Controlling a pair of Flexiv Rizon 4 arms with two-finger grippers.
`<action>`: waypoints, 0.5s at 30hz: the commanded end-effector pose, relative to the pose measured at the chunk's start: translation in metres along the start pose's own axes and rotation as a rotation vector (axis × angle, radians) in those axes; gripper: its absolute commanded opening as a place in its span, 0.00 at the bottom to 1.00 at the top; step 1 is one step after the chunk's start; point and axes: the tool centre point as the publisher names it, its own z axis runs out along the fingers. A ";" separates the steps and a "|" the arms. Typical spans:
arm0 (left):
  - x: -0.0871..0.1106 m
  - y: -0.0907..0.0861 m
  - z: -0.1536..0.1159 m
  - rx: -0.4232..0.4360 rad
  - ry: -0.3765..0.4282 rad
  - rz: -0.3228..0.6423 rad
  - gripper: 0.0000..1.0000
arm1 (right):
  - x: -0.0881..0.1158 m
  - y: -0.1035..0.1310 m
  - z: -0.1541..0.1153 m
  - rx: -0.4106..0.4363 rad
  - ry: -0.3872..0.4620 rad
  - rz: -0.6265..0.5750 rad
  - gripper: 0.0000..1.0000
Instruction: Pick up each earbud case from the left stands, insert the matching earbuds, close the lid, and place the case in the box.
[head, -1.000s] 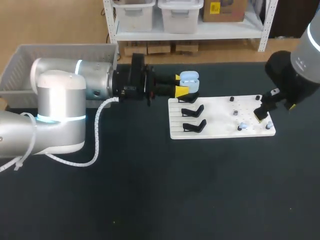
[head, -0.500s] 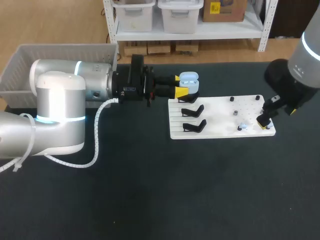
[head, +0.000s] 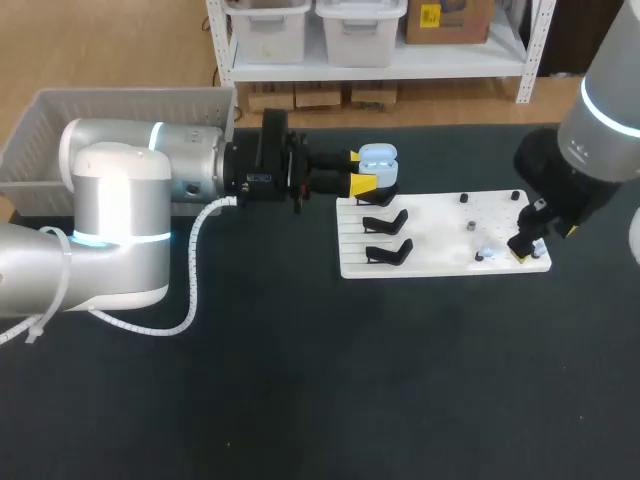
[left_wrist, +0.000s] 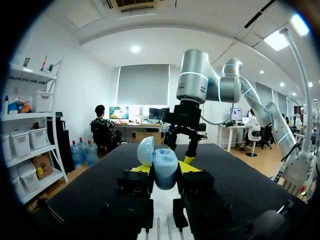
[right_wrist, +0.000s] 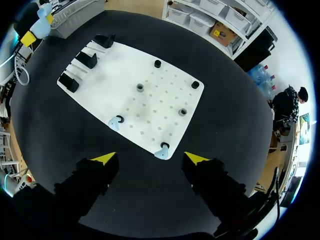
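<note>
Right gripper (right_wrist: 150, 158): fingers spread wide, holding nothing, poised over corner of white board (right_wrist: 150, 95). Pale blue earbud (right_wrist: 161, 152) sits on peg there, just ahead of gap between fingers.
Risk: off-centre descent, one tip knocks earbud off peg onto table (right_wrist: 240, 130); small rounded body likely slips in pinch.
Second earbud (right_wrist: 115, 123) on neighbouring peg.
Left gripper (head: 363, 170): clamped on open earbud case (head: 378, 158), held over board's far end, near empty black stand (head: 386, 222).
Risk: case twists, lid drops shut before insertion.

One case (head: 378, 157), two earbuds (right_wrist: 115, 123), three stands (right_wrist: 90, 60)
</note>
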 end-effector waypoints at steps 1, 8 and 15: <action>0.001 -0.002 0.000 -0.007 -0.003 0.003 0.00 | -0.003 -0.001 0.003 0.022 -0.003 0.013 0.67; 0.001 -0.002 0.000 -0.007 -0.003 0.003 0.00 | -0.001 -0.006 0.007 0.044 -0.003 0.033 0.46; 0.001 -0.002 0.000 -0.007 -0.003 0.003 0.00 | 0.001 -0.007 0.009 0.056 0.007 0.046 0.46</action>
